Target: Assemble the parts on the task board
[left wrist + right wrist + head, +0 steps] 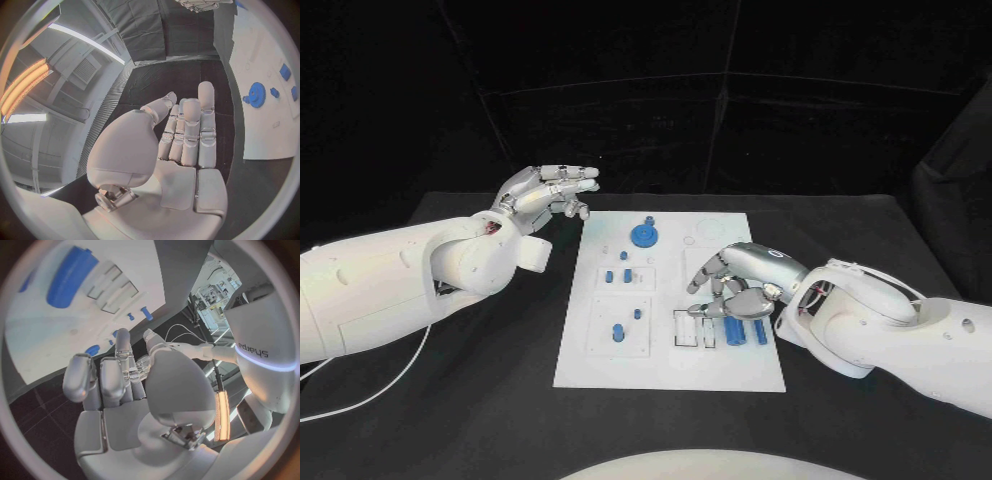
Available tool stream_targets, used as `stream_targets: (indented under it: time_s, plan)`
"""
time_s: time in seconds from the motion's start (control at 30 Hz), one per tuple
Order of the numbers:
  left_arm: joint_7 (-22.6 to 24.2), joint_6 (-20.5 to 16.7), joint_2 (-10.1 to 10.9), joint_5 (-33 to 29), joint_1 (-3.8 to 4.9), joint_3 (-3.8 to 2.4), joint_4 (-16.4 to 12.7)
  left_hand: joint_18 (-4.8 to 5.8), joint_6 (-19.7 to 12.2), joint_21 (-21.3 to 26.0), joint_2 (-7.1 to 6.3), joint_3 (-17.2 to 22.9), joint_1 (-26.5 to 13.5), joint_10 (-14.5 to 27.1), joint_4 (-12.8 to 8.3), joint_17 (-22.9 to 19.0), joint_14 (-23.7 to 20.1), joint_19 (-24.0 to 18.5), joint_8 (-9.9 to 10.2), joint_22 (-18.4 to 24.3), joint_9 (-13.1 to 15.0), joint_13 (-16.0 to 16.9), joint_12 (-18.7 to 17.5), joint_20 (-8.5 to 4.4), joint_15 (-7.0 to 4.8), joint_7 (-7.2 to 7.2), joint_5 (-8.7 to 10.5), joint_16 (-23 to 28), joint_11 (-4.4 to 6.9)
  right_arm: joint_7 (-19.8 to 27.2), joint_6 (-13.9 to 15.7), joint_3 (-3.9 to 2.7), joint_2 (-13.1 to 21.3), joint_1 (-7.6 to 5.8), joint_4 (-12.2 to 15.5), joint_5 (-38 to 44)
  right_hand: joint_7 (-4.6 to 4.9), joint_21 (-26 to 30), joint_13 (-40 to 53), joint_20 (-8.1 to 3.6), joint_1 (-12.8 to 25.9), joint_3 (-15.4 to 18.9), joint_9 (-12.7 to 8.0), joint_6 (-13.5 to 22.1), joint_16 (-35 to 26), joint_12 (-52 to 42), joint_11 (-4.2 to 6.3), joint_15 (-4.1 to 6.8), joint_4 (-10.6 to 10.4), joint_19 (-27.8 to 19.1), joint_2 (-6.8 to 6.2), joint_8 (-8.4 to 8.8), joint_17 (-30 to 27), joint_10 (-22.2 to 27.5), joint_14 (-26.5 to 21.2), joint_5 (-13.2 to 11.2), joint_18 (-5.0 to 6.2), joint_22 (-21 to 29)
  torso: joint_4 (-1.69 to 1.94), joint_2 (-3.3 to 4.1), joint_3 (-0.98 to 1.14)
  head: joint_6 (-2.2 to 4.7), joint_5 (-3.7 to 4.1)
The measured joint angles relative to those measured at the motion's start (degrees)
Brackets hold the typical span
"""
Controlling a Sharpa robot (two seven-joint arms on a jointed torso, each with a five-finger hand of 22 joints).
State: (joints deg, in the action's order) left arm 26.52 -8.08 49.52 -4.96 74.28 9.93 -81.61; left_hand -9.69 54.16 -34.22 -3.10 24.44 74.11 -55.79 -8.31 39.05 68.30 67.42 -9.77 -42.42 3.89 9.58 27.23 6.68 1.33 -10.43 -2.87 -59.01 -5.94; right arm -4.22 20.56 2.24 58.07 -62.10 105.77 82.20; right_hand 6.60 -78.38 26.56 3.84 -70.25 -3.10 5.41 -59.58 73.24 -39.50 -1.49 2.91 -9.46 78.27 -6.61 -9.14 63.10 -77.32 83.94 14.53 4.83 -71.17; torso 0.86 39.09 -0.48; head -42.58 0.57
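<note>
**Both robot hands empty, parts on the board**

We see the white task board flat on the black counter, between the two arms. The left robot hand hovers off the board's far left corner, above the counter, fingers loosely curled and apart, holding nothing. In the left wrist view the same hand's fingers lie extended side by side, with no part in them. The right robot hand sits over the board's right half, fingers curled and pointing left, well above the long blue parts lying beside the slots near the board's right edge; no fingertip touches them. We see nothing gripped. A blue gear sits near the far end, and small blue pegs stand in the middle recesses.
</note>
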Motion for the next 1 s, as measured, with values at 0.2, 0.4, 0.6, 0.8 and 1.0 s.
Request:
stream_targets:
  time_s: [0.2,0.4,0.6,0.8,1.0]
  plan:
    - [-0.04,0.06,-0.12,0.00,0.00,0.00,0.03,0.00,0.00,0.00,0.00,0.00,0.00,0.00,0.00,0.00,0.00,0.00,0.00,0.00,0.00,0.00,0.00,0.00,0.00,0.00,0.00,0.00,0.00,-5.14,-1.57,0.05,4.86,-0.19,1.73,-4.13,-0.72,-2.76,24.72,-0.49,1.09,5.80,1.69,0.59,4.16,-20.36,0.60,0.19,-5.19,1.85,1.09,-4.88,5.66,0.29,0.00,-1.03,-0.89,-3.70,-0.48,-0.24,-0.04,0.23,1.32]
    - [-0.08,0.12,-0.19,0.01,0.00,0.00,0.03,0.00,0.00,0.00,0.00,0.00,0.00,0.00,0.00,0.00,0.00,0.00,0.00,0.00,0.00,0.00,0.00,0.00,0.00,0.00,0.00,0.00,0.00,-11.60,-3.72,0.09,6.39,-0.19,2.71,-3.06,-1.87,-3.17,33.21,-0.64,3.41,10.30,5.27,0.98,5.30,-26.30,0.98,0.19,-7.13,2.24,2.04,-9.95,7.73,-0.70,-0.01,0.85,-0.87,-3.78,-0.62,-0.31,-0.04,0.16,2.21]
    - [-0.12,0.15,-0.13,0.01,0.00,0.00,0.02,0.00,0.00,0.00,0.00,0.00,0.00,0.00,0.00,0.00,0.00,0.00,0.00,-0.01,0.00,-0.01,0.00,0.00,0.00,0.00,0.00,0.00,0.00,-17.68,-6.15,0.14,6.21,-0.06,2.67,0.81,-1.70,-3.17,34.22,-0.65,4.17,11.96,7.28,3.05,5.61,-26.32,0.98,0.19,-7.37,2.24,1.86,-11.82,8.13,-0.04,-0.01,-0.41,-0.87,-3.78,-0.62,-0.31,-0.04,0.02,2.58]
    - [-0.15,0.18,-0.05,0.01,0.00,0.00,-0.02,0.00,0.00,0.00,0.00,0.00,0.00,0.00,0.00,0.00,0.00,0.00,0.00,-0.01,0.00,-0.01,0.00,0.00,0.00,0.00,0.00,0.00,0.00,-21.64,-8.00,0.20,4.39,0.50,2.05,4.00,-1.53,-3.17,34.03,-0.65,4.76,12.12,7.97,3.62,5.61,-25.70,0.77,0.19,-7.41,2.23,1.87,-12.38,8.18,0.17,-0.01,-0.52,-0.86,-3.77,-0.62,-0.29,-0.04,-0.15,2.61]
    - [-0.17,0.21,0.01,0.01,0.00,0.01,-0.05,0.00,0.00,0.00,0.00,0.00,0.00,0.00,0.00,0.01,0.00,0.00,0.00,-0.01,0.00,-0.01,0.00,0.00,0.00,0.00,0.00,0.00,0.00,-23.40,-9.48,0.22,2.41,1.37,0.91,5.66,-1.49,-3.17,34.21,-0.65,4.76,12.12,8.45,4.00,5.61,-25.70,0.98,0.18,-7.41,2.23,1.87,-12.98,8.33,0.37,-0.01,-0.52,-0.86,-3.77,-0.59,-0.25,-0.04,-0.42,2.53]
